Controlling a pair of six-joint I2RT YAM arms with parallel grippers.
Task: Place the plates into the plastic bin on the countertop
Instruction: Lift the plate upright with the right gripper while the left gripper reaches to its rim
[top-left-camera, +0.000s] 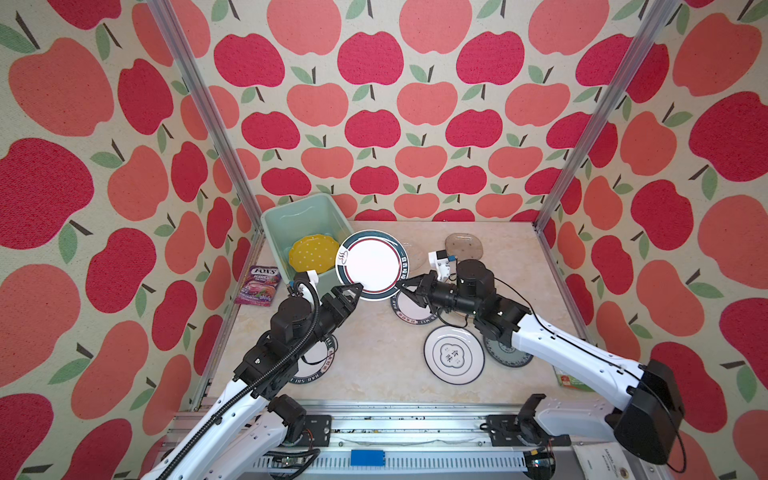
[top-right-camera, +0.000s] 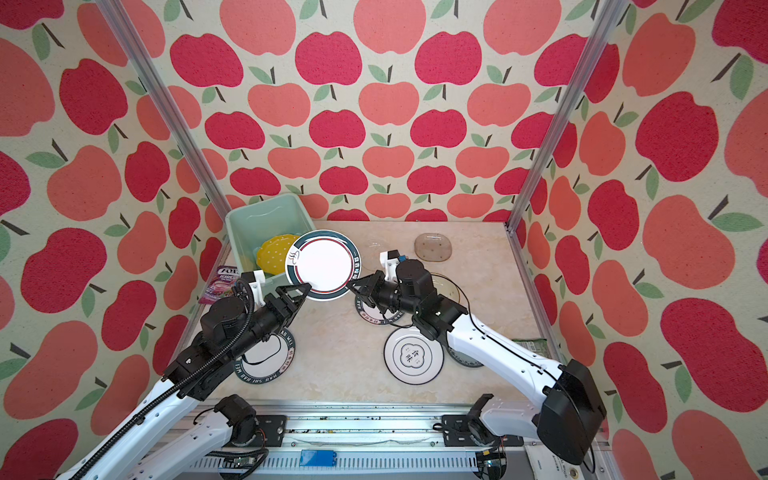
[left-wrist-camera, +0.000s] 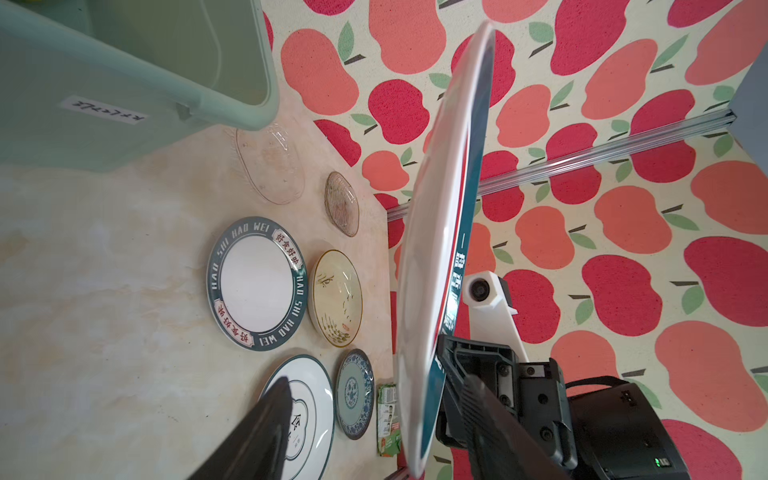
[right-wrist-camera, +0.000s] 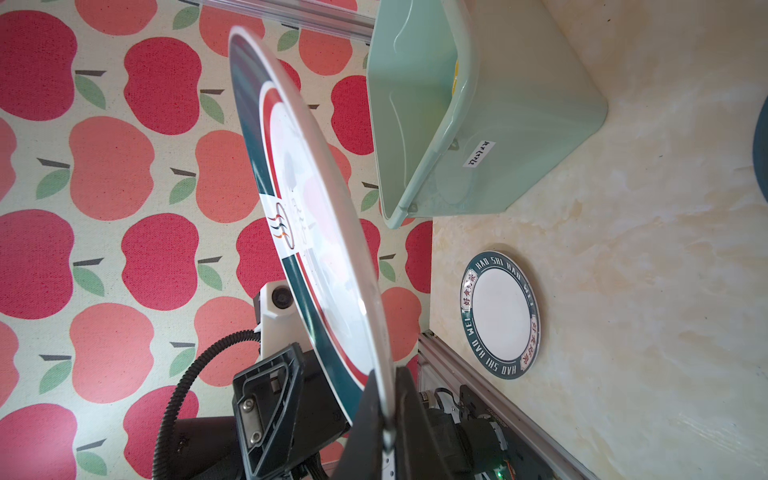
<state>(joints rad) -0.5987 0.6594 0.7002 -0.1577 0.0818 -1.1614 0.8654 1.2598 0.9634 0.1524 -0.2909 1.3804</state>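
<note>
Bench (top-left-camera: 374, 374) fills the lower middle of both top views, beige and marbled, with everything on it within reach of both arms. At its upper left corner stands the mint-green bin (top-left-camera: 305, 210), open side up so plates can go in from above; a yellow plate (top-left-camera: 312, 253) already lies inside. Just right of the bin, a white ringed plate (top-left-camera: 371, 266) is held in the air, tipped up on edge, which looks like a handover on the way to the bin. Other plates lie flat on the bench awaiting their turn, among them a lettered plate (left-wrist-camera: 257, 282) and an emblem plate (top-left-camera: 454, 354) at lower middle. The right tool (top-left-camera: 400, 286) is clamped on the ringed plate's lower right rim and carries it. The left tool (top-left-camera: 357, 287) stands apart, a finger on either side of the lower left rim without pinching it. I judge it is placed to take over, since the bin lies on that arm's side.
</note>
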